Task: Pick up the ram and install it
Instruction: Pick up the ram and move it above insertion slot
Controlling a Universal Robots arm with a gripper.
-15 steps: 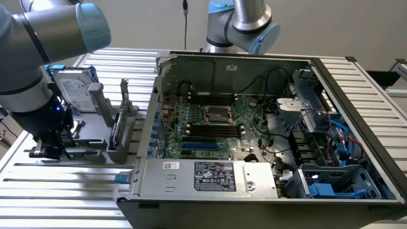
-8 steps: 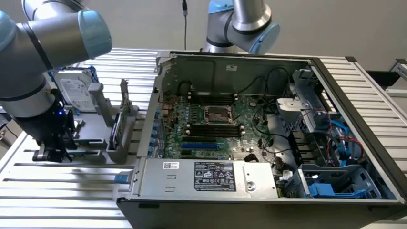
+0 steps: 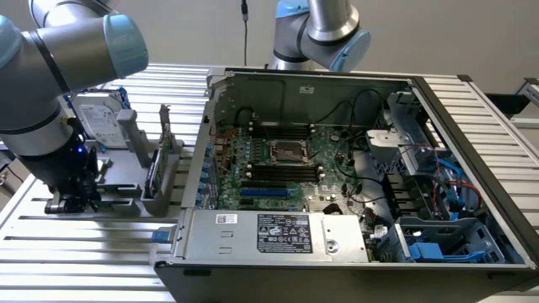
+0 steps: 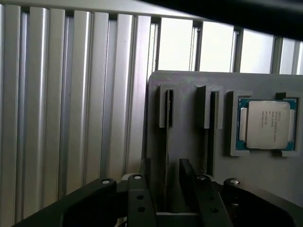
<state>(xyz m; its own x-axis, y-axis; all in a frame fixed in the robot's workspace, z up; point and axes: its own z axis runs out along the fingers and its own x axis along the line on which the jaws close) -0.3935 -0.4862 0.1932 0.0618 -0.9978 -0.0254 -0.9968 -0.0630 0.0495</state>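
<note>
1. Your tool hung low over the grey fixture tray, which lay on the slatted table at the exterior view's left.
2. You had its fingers parted with nothing gripped, one on each side of a narrow slot in the tray.
3. You could see the ram as a thin dark edge standing in that slot and running in between the fingers. You could see that neither finger touched it.
4. A second slot ran just beside the first, and beyond it a processor chip sat in its own pocket.
5. Farther back on the tray stood a hard drive and an upright card with a metal bracket.
6. Just beside the tray, toward the exterior view's right, lay the open computer case with its motherboard exposed.
</note>
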